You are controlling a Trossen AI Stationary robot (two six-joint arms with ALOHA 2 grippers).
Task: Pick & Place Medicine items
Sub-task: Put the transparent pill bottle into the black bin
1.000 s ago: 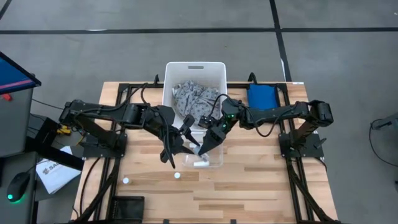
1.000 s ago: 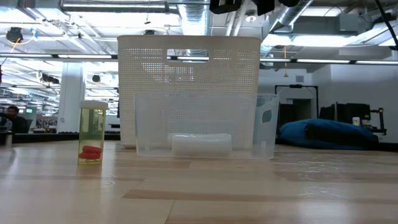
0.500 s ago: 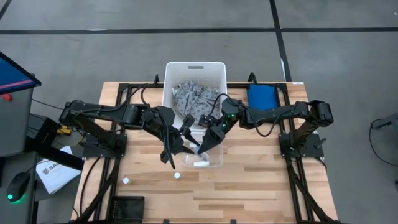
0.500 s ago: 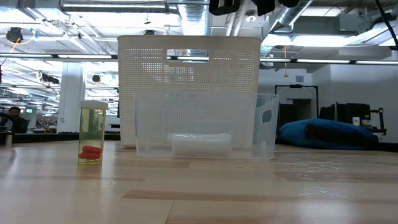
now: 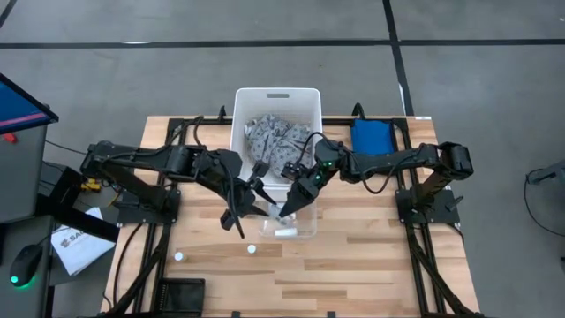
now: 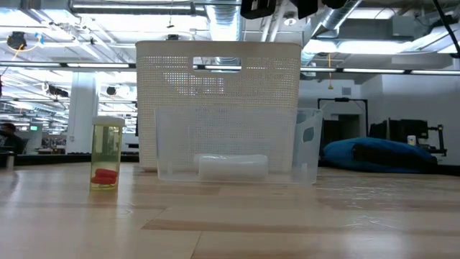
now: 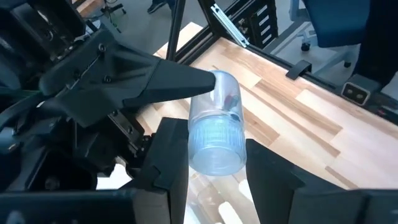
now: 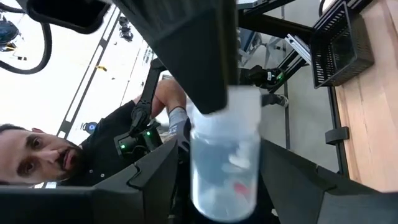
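A small clear medicine bottle (image 7: 216,134) with a ribbed cap is in the air between both grippers, above a clear tub (image 5: 287,225). My left gripper (image 7: 217,171) is shut on the bottle, and my right gripper (image 8: 224,186) is part open around its other end. A white cylinder (image 6: 232,167) lies on its side in the tub. A yellow vial (image 6: 108,153) with a red item inside stands upright on the table. Two white caps (image 5: 252,249), (image 5: 179,257) show near the table's front. My left gripper pinches the bottle's ribbed cap end (image 7: 214,158) between its two fingers, coming from the table's left. The bottle is lifted clear. My right gripper has opened partly around the bottle's other end (image 8: 224,168), coming from the table's right; one of its fingers (image 7: 155,81) lies against the bottle's side.
The white bin (image 5: 276,95) stands behind the tub with the grey patterned cloth (image 5: 278,141) in it. The blue pouch (image 5: 372,137) lies at the table's far right. A black tray (image 5: 181,291) sits at the near left edge. Bare wood lies at the near right.
My left gripper has shifted a little toward the table's left edge, and my right gripper has stayed up against it. The things on the table have not moved.
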